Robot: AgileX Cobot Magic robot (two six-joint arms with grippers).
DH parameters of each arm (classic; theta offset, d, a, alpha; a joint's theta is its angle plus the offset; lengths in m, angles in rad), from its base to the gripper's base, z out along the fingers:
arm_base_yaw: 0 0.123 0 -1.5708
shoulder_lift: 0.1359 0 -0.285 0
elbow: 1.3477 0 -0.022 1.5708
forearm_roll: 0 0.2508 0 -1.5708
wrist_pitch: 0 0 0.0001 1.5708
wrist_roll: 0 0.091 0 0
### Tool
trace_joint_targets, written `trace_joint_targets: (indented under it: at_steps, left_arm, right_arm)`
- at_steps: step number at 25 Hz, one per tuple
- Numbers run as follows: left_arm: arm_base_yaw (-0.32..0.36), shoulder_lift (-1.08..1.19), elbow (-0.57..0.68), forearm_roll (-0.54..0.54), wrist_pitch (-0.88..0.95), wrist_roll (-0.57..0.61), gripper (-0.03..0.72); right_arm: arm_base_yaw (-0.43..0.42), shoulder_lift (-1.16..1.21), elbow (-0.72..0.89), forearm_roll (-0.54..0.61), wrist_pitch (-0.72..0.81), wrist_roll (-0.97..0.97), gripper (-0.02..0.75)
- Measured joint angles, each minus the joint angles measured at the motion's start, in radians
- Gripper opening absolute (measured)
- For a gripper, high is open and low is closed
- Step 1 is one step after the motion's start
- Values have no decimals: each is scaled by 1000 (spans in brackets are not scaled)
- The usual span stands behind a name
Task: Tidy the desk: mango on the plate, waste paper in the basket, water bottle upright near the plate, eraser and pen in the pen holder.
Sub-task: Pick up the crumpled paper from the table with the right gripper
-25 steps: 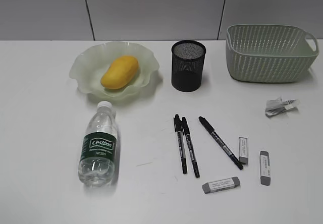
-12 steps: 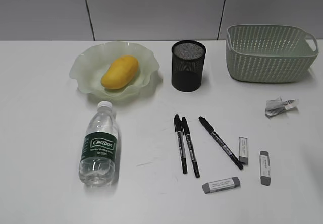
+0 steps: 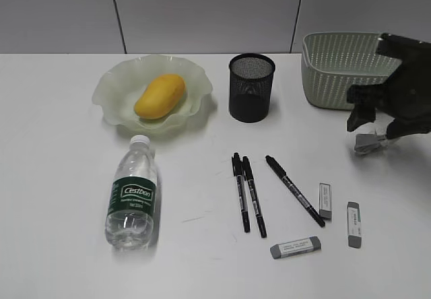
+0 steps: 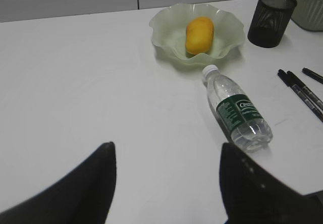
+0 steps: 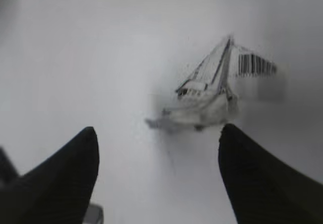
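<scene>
The mango [image 3: 159,96] lies on the green ruffled plate [image 3: 114,83]. The water bottle [image 3: 132,194] lies on its side below the plate. The black mesh pen holder [image 3: 251,87] stands mid-desk. Three black pens [image 3: 250,194] and three grey erasers [image 3: 325,200] lie in front. The waste paper [image 3: 368,143] lies right, below the basket [image 3: 350,70]. My right gripper [image 3: 374,125] is open just above the paper, which sits just beyond its fingertips in the right wrist view [image 5: 207,103]. My left gripper [image 4: 164,151] is open and empty over bare desk, left of the bottle [image 4: 237,110].
The white desk [image 3: 60,178] runs to a grey panelled wall at the back. The basket stands at the far right rear, partly covered by my right arm.
My right arm has come into the exterior view from the right and now hangs over the waste paper. Nothing on the desk has moved.
</scene>
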State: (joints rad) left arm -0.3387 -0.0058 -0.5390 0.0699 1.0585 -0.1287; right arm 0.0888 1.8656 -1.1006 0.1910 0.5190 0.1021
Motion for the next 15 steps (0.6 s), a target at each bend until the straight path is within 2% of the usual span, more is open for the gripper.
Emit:
trace_joint_targets:
  at_steps: [2, 4, 5, 7, 9, 10, 15]
  left_arm:
    - [0, 0, 0, 0, 0, 0, 477]
    - [0, 0, 0, 0, 0, 0, 478]
    - [0, 0, 0, 0, 0, 0, 476]
    - [0, 0, 0, 0, 0, 0, 472]
    - [0, 0, 0, 0, 0, 0, 468]
    - [0, 0, 0, 0, 0, 0, 468]
    - [0, 0, 0, 0, 0, 0, 466]
  right_arm:
    - [0, 91, -63, -59, 18, 82, 580]
    - [-1, 158, -117, -113, 51, 140, 524]
    - [-1, 182, -135, -149, 72, 170, 435]
    - [-1, 195, -146, -212, 107, 214, 183]
    - [-1, 170, -147, -278, 136, 223, 48]
    - [-1, 141, -147, -296, 144, 217, 15]
    - [-1, -2, -156, -313, 92, 87, 14]
